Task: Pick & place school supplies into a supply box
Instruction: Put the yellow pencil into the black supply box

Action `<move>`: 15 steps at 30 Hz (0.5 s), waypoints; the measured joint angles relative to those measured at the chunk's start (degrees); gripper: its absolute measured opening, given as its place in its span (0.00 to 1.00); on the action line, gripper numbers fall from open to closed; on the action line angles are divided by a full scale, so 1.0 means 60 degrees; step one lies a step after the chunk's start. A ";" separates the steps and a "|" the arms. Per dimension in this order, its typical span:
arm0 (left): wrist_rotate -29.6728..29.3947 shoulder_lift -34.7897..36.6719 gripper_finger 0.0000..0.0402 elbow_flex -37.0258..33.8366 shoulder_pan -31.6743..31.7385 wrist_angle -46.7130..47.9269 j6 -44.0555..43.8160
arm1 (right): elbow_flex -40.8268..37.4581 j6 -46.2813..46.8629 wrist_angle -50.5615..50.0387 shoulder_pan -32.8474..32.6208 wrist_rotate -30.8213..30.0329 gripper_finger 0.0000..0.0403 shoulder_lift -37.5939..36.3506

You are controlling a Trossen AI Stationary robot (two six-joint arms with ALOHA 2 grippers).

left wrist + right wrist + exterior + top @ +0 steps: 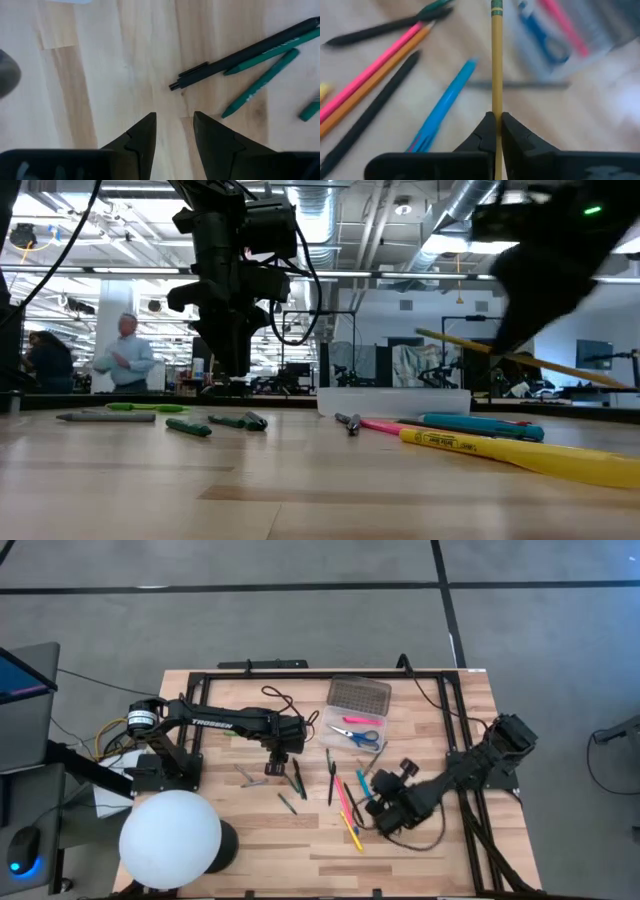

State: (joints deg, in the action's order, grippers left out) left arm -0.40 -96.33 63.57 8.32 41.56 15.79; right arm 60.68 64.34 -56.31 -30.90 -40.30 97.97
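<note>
Overhead, the wooden bench (420, 830) carries the supply box (352, 727) near its far edge, lid (359, 696) swung open behind the tray, with blue-handled scissors (358, 735) and a pink marker (360, 720) lying inside. The left pincer (278, 762) hangs just beside the box, over bare wood near a few dark and green pens (297, 780). The right pincer (374, 802) sits nearer the front, among a loose row of pink, orange, yellow and blue pens (347, 808).

Level with the bench top, the left pincer (232, 375) is raised clear of the wood, green markers (188, 427) lying below it. A yellow highlighter (500, 452) and a blue pen (480, 425) lie close to the lens, and a yellow pencil (520, 358) slants through the air under the right arm. A person (125, 355) stands far back in the room.

From the left wrist, its fingers (145, 137) stand parted, grasping nothing, above bare wood; a black pen (240, 52) and green pencil (260, 82) lie just ahead.

From the right wrist, the pincer (496, 125) is clenched on the yellow pencil (496, 60), which points toward the box with the scissors (542, 37).
</note>
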 joint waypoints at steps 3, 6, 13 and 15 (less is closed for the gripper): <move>-0.0318 0.0000 0.31 0.0000 0.0000 0.0007 -0.0010 | 0.0166 -0.1305 0.0030 0.1010 -0.0154 0.00 -0.0007; -0.0369 0.0000 0.31 0.0000 0.0004 0.0009 -0.0056 | 0.0322 -0.2851 0.0463 0.2228 -0.0144 0.00 -0.0011; -0.0373 0.0000 0.31 0.0000 0.0004 0.0329 -0.0587 | 0.0577 -0.6203 0.2656 0.4680 0.1065 0.00 -0.0015; -0.0374 0.0000 0.31 0.0000 0.0004 0.0523 -0.0760 | 0.0577 -0.6691 0.3070 0.5181 0.1512 0.00 -0.0015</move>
State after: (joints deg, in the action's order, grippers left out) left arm -2.64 -96.33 63.57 8.34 44.70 11.23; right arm 64.14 24.19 -37.89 0.19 -31.22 97.89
